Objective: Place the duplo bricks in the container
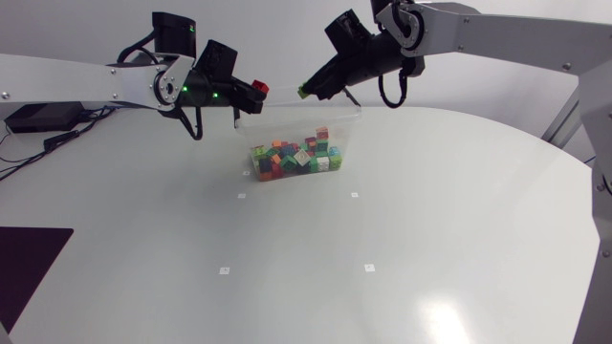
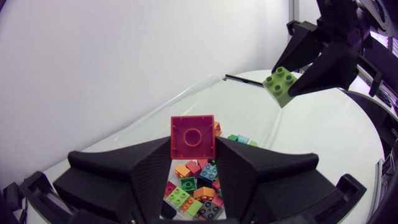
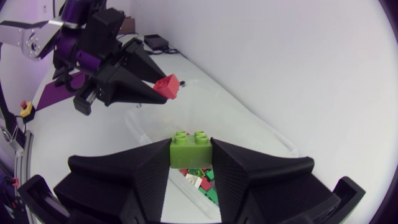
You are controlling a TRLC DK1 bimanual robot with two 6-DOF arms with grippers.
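Observation:
A clear plastic container (image 1: 298, 119) stands at the table's far middle, holding several coloured duplo bricks (image 1: 296, 158). My left gripper (image 1: 258, 89) hangs over the container's left rim, shut on a red brick (image 2: 193, 137), which also shows in the right wrist view as the red brick (image 3: 166, 86). My right gripper (image 1: 304, 92) hangs over the back rim, shut on a green brick (image 3: 191, 151), seen from the left wrist as the green brick (image 2: 280, 85). The two grippers face each other above the container (image 2: 186, 102), a short gap apart. Loose bricks (image 2: 193, 186) lie below the left fingers.
A black box (image 1: 40, 118) with cables lies at the far left. A dark mat (image 1: 27, 263) sits at the near left edge. Small white markers (image 1: 225, 270) dot the white table (image 1: 430, 239) in front of the container.

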